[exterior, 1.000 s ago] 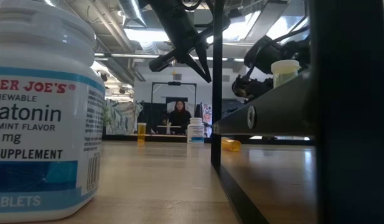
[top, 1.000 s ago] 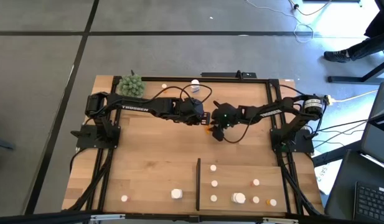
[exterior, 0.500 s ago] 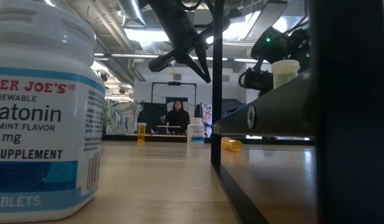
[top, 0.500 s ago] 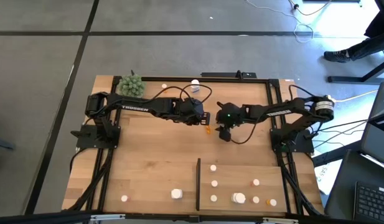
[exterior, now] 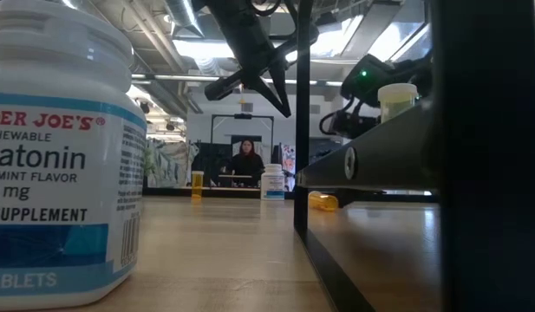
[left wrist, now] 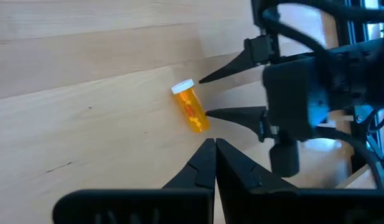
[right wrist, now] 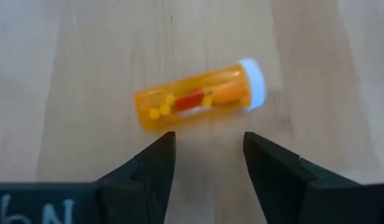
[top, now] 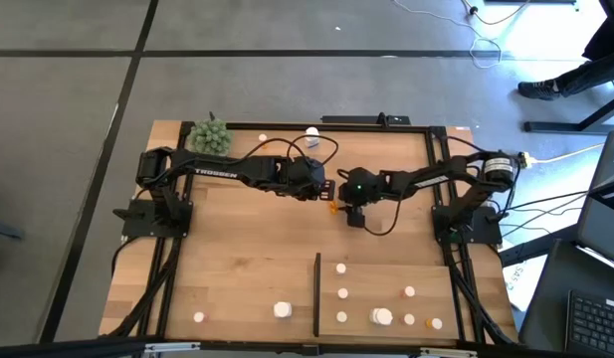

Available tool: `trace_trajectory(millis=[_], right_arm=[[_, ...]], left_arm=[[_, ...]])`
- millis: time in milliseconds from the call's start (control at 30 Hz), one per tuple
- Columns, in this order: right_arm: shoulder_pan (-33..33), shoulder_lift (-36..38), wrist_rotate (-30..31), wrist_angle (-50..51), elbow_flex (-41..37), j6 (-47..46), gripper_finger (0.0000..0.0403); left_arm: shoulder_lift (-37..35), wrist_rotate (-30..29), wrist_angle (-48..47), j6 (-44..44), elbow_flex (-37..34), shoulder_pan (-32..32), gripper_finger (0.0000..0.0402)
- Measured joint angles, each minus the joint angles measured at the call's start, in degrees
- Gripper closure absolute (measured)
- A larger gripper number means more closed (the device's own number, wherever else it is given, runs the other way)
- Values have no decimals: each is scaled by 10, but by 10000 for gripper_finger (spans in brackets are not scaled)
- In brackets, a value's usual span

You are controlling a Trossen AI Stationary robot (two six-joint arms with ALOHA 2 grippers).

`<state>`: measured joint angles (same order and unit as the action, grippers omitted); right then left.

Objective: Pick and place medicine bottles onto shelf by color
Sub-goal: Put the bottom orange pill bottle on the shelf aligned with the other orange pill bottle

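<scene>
Overhead looks straight down; low sits at tabletop; both wrist cameras closely share the orange bottle (right wrist: pixel 198 96).

A wooden table (top: pixel 237 249) is carrying a pale shelf (top: pixel 386 278) with small bottles (top: pixel 341 293) standing on it; an orange bottle (left wrist: pixel 192 113) is lying near the middle.

melatonin bottle (exterior: pixel 59 156): label cut off at left frame edge
shelf (exterior: pixel 380 156): top surface hidden, low view
</scene>
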<state>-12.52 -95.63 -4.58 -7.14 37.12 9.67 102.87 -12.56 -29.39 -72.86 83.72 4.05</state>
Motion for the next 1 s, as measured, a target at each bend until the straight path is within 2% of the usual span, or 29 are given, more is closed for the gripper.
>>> trace_trajectory(millis=[400, 633, 833, 1000], right_arm=[[1, -27, -43, -119, 0, 26, 211], [0, -30, -42, -135, 0, 38, 211], [0, 19, -34, -105, 0, -7, 211], [0, 101, -12, -21, 0, -32, 211]], left_arm=[[0, 0, -3, 0, 0, 0, 399], [0, 0, -12, 0, 0, 0, 399], [0, 0, -49, -19, 0, 0, 399], [0, 12, -72, -39, 0, -1, 399]])
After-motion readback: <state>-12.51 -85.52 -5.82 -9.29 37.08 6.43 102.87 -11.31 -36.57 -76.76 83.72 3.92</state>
